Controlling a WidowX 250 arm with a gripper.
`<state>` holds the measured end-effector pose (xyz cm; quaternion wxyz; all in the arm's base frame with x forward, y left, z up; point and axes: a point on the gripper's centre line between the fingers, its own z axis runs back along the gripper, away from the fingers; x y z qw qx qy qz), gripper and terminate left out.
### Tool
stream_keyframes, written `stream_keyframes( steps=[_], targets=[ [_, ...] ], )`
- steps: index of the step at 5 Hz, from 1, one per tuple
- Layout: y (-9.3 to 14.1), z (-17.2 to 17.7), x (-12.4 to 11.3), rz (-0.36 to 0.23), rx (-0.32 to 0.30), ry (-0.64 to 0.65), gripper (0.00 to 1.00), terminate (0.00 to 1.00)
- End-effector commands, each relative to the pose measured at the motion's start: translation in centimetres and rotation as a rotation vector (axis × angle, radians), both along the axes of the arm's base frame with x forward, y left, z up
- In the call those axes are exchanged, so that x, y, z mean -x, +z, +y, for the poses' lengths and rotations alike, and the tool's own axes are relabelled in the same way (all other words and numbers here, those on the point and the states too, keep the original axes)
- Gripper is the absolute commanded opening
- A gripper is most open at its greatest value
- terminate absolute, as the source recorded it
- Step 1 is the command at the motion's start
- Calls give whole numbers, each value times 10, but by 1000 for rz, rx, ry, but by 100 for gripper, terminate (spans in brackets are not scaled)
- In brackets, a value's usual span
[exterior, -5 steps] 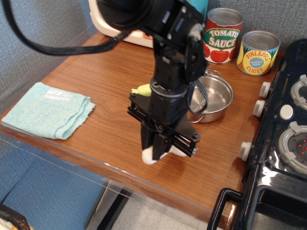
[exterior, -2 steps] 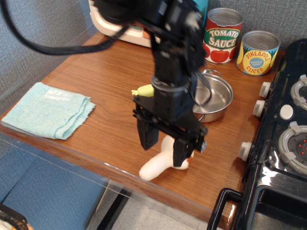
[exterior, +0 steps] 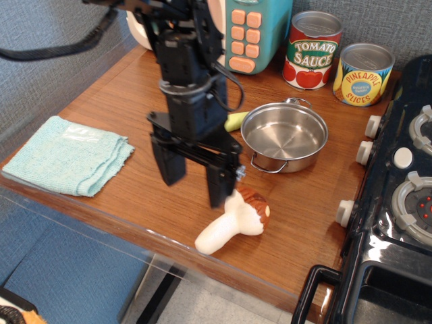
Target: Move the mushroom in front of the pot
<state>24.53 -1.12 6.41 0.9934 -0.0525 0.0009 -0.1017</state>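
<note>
The mushroom point(exterior: 233, 223), creamy-white stem with a reddish-brown cap, lies on its side on the wooden table near the front edge, in front of the pot point(exterior: 284, 137). The pot is a shallow shiny steel one with wire loop handles and is empty. My gripper point(exterior: 194, 180) is open and empty, its two black fingers pointing down. It hangs above the table just left of the mushroom; its right finger point(exterior: 218, 185) is close to the mushroom's cap end.
A folded light-blue cloth point(exterior: 69, 154) lies at the left. A tomato sauce can point(exterior: 312, 50) and a pineapple can point(exterior: 364, 73) stand at the back. A yellow-green vegetable point(exterior: 235, 121) lies left of the pot. A black toy stove point(exterior: 398, 202) fills the right side.
My gripper opened and let go of the mushroom, which now lies on the table. The gripper then rose and moved left and back, uncovering the pot.
</note>
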Motion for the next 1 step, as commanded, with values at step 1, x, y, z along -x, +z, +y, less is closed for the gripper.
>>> stream_keyframes(
  steps=[1],
  targets=[
    [17,9,-6,-62,-3,5,100,100]
  ],
)
